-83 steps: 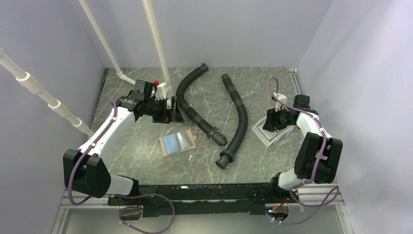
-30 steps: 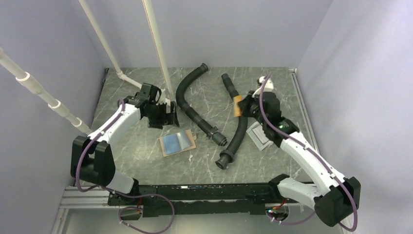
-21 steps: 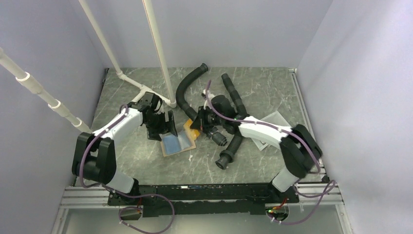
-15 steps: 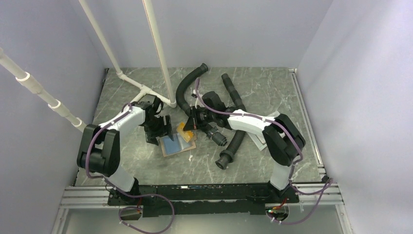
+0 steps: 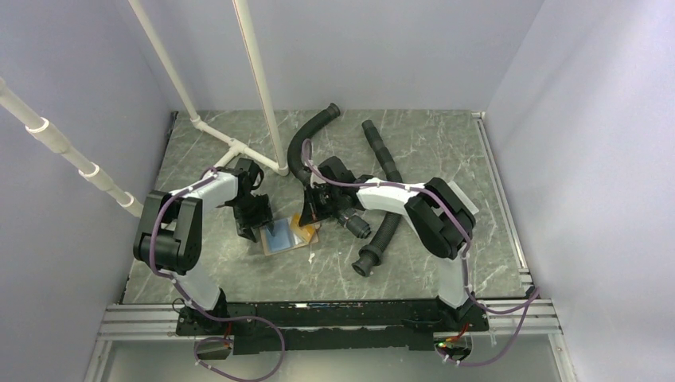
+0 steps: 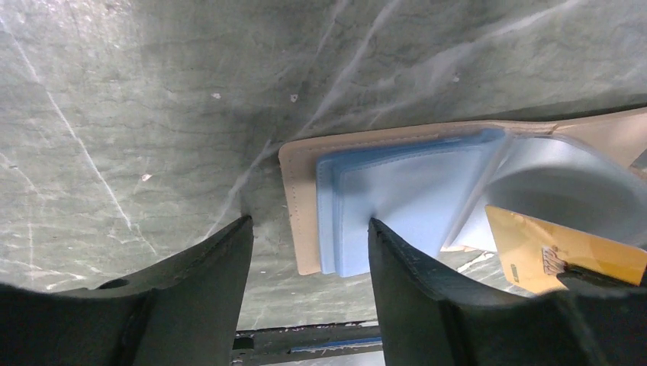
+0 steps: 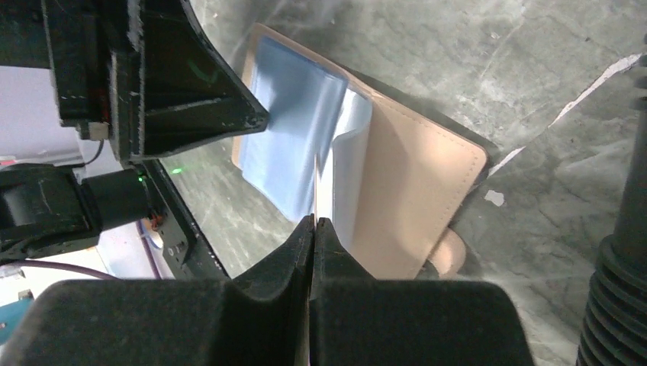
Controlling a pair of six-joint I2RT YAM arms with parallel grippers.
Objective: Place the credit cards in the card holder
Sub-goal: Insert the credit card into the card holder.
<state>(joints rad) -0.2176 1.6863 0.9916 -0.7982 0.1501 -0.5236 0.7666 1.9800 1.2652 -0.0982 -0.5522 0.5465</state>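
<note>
L claw (image 6: 309,229) wide, one finger prob. pinning wallet (image 7: 412,175) open mid-bench (image 5: 239,270); R claw (image 7: 313,229) clamps card (image 6: 564,248) edge-on, lined up w/ pocket.

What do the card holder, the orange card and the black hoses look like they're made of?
The card holder looks like tan leather or an imitation, matte, with a stitched edge. Its blue pockets look like soft plastic or fabric; which one is unclear. The credit card seems to be thin, stiff plastic, orange-yellow and slightly glossy. The black hoses look like ribbed, flexible plastic or rubber, matte.
</note>
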